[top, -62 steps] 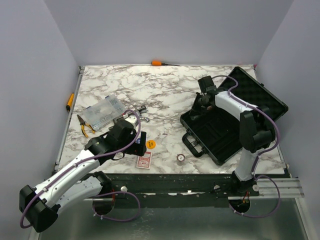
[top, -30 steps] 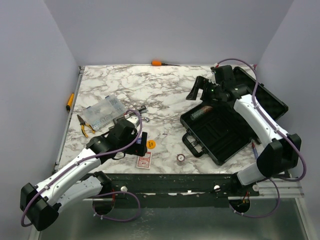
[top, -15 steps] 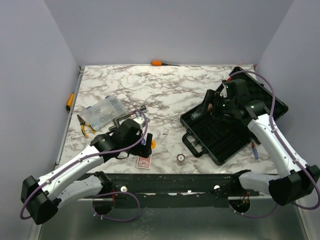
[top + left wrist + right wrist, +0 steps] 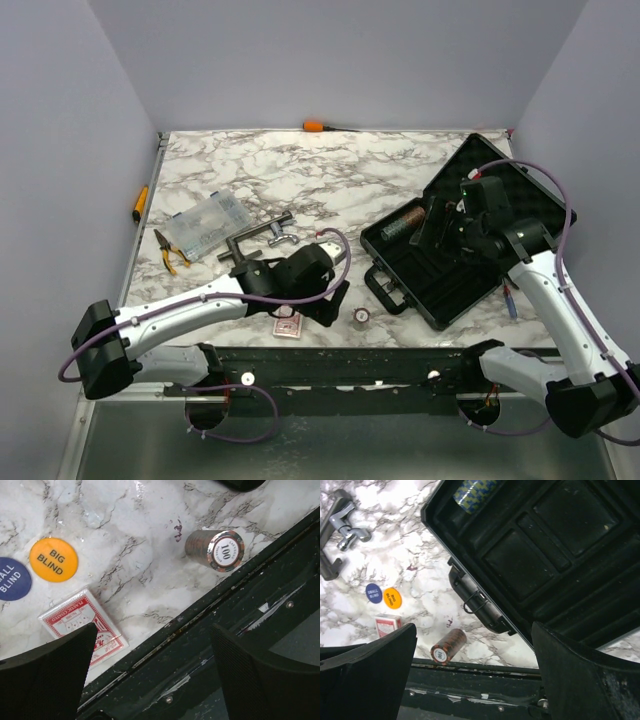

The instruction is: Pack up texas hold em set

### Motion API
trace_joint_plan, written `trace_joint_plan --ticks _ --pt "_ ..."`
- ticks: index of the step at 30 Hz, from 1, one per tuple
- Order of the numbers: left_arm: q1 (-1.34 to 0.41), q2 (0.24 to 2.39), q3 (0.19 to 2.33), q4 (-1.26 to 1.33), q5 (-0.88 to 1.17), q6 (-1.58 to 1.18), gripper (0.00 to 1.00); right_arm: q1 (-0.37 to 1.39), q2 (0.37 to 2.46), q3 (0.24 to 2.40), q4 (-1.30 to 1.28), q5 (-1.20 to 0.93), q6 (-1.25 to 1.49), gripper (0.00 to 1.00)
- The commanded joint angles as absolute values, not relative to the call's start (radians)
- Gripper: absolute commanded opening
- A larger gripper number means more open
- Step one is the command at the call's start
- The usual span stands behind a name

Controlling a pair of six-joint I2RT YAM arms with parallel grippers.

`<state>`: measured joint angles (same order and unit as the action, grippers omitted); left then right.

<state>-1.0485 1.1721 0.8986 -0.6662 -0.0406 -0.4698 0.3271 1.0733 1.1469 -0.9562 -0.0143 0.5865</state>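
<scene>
The black case (image 4: 435, 270) lies open at the right, its foam-lined lid (image 4: 525, 190) leaning back. One chip stack (image 4: 400, 222) lies in the case's far corner (image 4: 472, 490). A second chip stack (image 4: 215, 549) stands upright by the table's front edge (image 4: 360, 315). The red-backed card deck (image 4: 82, 625), the orange disc (image 4: 53, 559) and the blue disc (image 4: 12, 578) sit to its left. My left gripper (image 4: 335, 305) hovers open over the front edge between deck and stack, holding nothing. My right gripper (image 4: 440, 232) hangs open and empty above the case.
A clear plastic box (image 4: 205, 222), pliers (image 4: 165, 250) and a grey metal clamp (image 4: 262, 232) lie at the left. An orange screwdriver (image 4: 315, 125) rests at the far edge. The case handle (image 4: 475, 602) faces the table's front edge.
My left gripper has swung right, from over the discs to the front edge near the standing chip stack. My right gripper has drawn back over the case, leaving a chip stack inside.
</scene>
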Motion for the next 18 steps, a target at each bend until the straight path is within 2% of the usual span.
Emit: trace_joint_plan --ticks 1,10,18 --pt "-1.109 1.246 0.981 -0.643 -0.092 -0.459 0.93 0.325 1.054 1.148 -1.024 0.076 0.597 1.0" --pt "-1.222 1.388 1.101 -0.642 -0.109 -0.385 0.93 0.325 1.05 1.154 -1.049 0.11 0.618 1.0" --pt "-1.254 1.48 1.166 -0.641 -0.098 -0.374 0.93 0.325 1.051 1.144 -1.055 0.081 0.624 1.0"
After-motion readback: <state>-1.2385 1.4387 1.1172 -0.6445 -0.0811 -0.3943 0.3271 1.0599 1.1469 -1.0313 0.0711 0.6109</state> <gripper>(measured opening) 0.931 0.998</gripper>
